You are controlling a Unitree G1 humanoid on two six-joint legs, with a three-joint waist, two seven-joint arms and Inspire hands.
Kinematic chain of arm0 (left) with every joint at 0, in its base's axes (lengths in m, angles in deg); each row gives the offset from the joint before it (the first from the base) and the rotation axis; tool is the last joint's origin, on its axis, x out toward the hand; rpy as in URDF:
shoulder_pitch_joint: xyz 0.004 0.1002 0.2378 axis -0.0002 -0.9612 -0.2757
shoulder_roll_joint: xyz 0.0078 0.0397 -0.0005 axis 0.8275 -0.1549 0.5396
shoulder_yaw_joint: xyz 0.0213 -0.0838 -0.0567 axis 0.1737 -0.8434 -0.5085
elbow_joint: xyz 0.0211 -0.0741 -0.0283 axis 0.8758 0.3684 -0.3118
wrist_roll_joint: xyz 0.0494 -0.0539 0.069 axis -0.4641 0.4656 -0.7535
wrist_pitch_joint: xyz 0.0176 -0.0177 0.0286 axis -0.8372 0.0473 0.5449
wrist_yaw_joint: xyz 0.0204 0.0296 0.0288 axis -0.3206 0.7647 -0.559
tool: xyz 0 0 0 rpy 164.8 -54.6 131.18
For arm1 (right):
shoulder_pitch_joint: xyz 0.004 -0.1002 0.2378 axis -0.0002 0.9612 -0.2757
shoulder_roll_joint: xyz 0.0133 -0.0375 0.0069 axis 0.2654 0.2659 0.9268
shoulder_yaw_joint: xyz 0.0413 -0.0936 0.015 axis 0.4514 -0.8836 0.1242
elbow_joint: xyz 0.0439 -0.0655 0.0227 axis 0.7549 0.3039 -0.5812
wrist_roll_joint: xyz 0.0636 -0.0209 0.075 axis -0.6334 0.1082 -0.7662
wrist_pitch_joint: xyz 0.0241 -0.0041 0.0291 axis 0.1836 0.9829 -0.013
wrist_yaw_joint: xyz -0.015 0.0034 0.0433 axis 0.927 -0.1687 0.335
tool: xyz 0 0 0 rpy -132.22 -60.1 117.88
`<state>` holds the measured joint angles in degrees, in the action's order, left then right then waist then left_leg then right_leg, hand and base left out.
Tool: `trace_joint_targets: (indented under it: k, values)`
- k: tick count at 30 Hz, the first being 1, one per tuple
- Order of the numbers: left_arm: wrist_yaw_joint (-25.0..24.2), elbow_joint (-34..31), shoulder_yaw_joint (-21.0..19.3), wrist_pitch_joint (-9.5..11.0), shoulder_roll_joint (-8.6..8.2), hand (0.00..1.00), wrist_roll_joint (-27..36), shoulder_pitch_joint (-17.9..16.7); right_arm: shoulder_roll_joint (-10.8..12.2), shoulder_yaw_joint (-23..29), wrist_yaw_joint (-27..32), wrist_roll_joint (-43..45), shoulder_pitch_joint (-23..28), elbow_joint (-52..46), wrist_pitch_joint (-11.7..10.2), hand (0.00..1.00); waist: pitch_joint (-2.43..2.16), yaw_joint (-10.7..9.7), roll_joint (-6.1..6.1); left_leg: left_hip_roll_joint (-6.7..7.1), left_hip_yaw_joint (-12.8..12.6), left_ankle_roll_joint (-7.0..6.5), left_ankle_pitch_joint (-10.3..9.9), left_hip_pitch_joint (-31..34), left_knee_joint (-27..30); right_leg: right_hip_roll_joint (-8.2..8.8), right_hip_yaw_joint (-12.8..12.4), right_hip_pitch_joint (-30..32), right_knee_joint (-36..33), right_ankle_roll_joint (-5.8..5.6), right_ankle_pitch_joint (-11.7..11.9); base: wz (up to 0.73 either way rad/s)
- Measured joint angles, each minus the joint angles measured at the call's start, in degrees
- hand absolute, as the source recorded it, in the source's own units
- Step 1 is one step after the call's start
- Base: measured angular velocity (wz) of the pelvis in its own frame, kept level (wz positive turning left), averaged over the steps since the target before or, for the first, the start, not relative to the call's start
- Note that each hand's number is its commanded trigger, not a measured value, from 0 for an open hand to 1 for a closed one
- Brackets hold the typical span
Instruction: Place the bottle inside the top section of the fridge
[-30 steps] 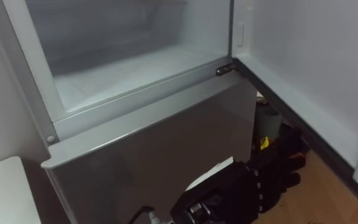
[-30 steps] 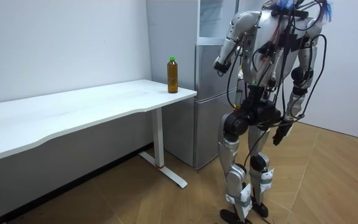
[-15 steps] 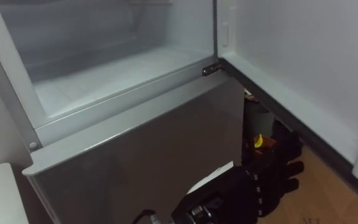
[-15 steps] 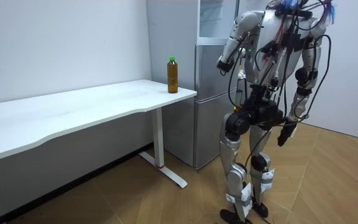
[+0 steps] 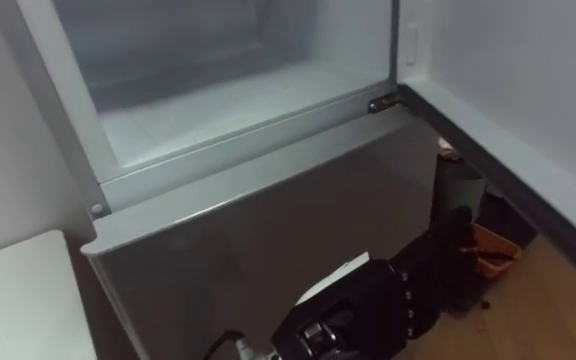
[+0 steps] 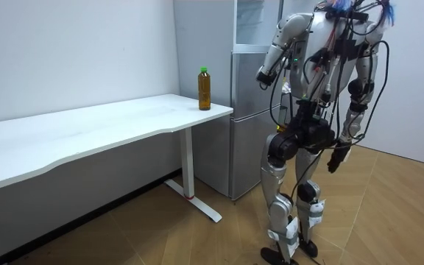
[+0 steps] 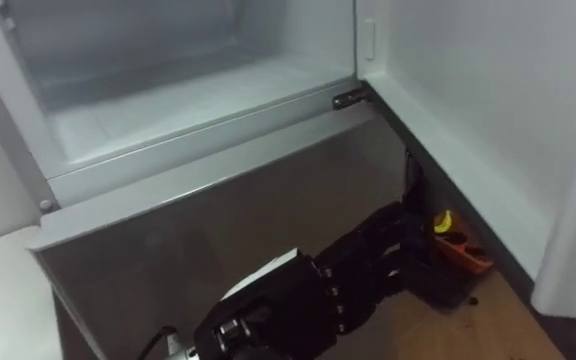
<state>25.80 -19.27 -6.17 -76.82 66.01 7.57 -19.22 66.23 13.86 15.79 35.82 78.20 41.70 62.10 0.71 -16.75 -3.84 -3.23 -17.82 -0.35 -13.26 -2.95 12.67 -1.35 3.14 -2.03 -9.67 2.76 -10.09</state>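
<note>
Wood-floored room, white walls: the robot stands facing a tall grey three-door fridge [image 5: 268, 230], whose white-lined upper compartment [image 5: 218, 100] is open. An amber plastic bottle with a green cap [image 6: 205, 88] stands upright on the corner of the long white desk [image 6: 87, 125] just beside the fridge, well apart from both hands. The right hand [image 5: 433, 275] hangs low before the lower door, fingers loosely extended and holding nothing; the left hand [image 6: 263, 74] is raised near the fridge front, open and empty.

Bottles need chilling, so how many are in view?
1. The bottle stands upright on the white table's corner, beside the fridge. More may be hidden higher in the open upper compartment.
</note>
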Motion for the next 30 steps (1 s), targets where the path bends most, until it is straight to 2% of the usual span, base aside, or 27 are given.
trace_joint_targets:
  k: [4, 6, 8, 12, 16, 18, 21, 24, 27, 30]
  values:
    - [1.8, -2.0, -2.9, 0.0, 0.12, 0.0, 0.0, -0.1, 0.2, 0.0, 0.0, 3.0, -0.1, -1.4, 0.0, 0.0, -0.13, 2.0, 0.36, 0.15, 1.8, 0.11, 0.1, 0.5, 0.0, 0.35, 2.7, -0.3, 0.0, -0.01, 0.0, 0.27]
    - [3.2, -2.5, -3.5, 0.6, 0.19, 0.0, -0.1, -0.1, 0.4, -0.1, 0.1, 3.8, -0.2, -1.4, 0.0, 0.0, -0.53, 3.0, 1.17, 0.99, 4.0, 0.0, 0.8, 1.2, 0.1, 0.87, 5.0, -0.5, 0.1, -0.04, -0.1, 0.45]
    - [4.0, -2.6, -3.5, 0.7, 0.22, 0.0, -1.4, -0.4, 0.6, -0.1, 0.3, 4.7, -0.2, -1.4, 0.0, 0.0, -0.5, 4.0, 1.63, 1.01, 5.0, -0.02, 0.9, 1.3, 0.1, 1.07, 6.3, -1.0, 0.3, -0.02, -0.2, 0.36]
    - [5.7, -4.7, -3.7, 0.7, 0.64, 0.0, -3.5, -4.0, 0.8, -0.8, 1.4, 4.8, -0.1, -1.3, -0.3, 0.0, -0.57, 6.4, 1.63, 1.24, 6.6, -0.09, 1.2, 1.5, 0.2, 1.35, 8.0, -2.0, 1.0, -0.03, -0.2, 0.25]
    - [5.8, -7.0, -6.0, 0.7, 0.83, 0.0, -3.5, -5.2, 0.8, -2.2, 1.6, 5.5, -0.1, -1.4, -0.9, 0.0, -0.57, 8.1, 1.62, 1.39, 7.1, -0.07, 1.5, 1.5, 0.1, 1.41, 8.3, -2.2, 1.0, -0.02, -0.2, 0.1]
    - [5.7, -8.3, -8.6, 0.9, 0.85, 0.0, -3.6, -5.2, 0.9, -2.3, 1.5, 5.6, 0.0, -1.4, -1.4, 0.0, -0.57, 9.0, 1.63, 1.78, 7.3, -0.06, 1.5, 1.2, 0.1, 1.47, 8.8, -3.1, 1.1, 0.0, -0.3, 0.06]
    - [6.7, -8.5, -11.0, 2.4, 0.59, 0.0, -3.6, -5.3, 1.0, -2.3, 1.7, 5.7, 0.5, -1.6, -1.8, 0.0, -0.54, 9.4, 1.72, 1.9, 8.5, -0.07, 1.5, 0.7, 0.1, 1.68, 9.7, -3.9, 1.1, -0.07, -0.6, 0.19]
    - [7.8, -11.0, -14.1, 2.9, 0.46, 0.0, -3.6, -8.6, 1.3, -2.2, 2.0, 6.1, 0.8, -2.2, -1.8, 0.0, -0.72, 9.5, 2.11, 1.98, 8.8, -0.1, 1.6, 0.4, 0.1, 1.93, 10.4, -4.1, 0.9, -0.12, -1.2, 0.11]
    - [9.0, -12.4, -15.0, 3.2, 0.46, 0.0, -3.8, -10.0, 1.8, -2.2, 2.1, 7.5, 0.9, -2.1, -2.0, 0.0, -0.98, 10.1, 2.97, 2.11, 10.1, -0.09, 1.6, 0.4, 0.2, 2.03, 11.1, -4.4, 1.0, -0.15, -1.4, 0.15]
    - [10.6, -12.5, -15.1, 4.0, 0.39, 0.0, -5.7, -10.2, 2.1, -2.2, 2.3, 8.3, 1.1, -1.9, -2.3, 0.0, -0.92, 11.0, 3.34, 2.22, 10.4, -0.1, 1.6, 0.5, 0.6, 2.06, 11.3, -4.9, 1.0, -0.17, -1.4, 0.08]
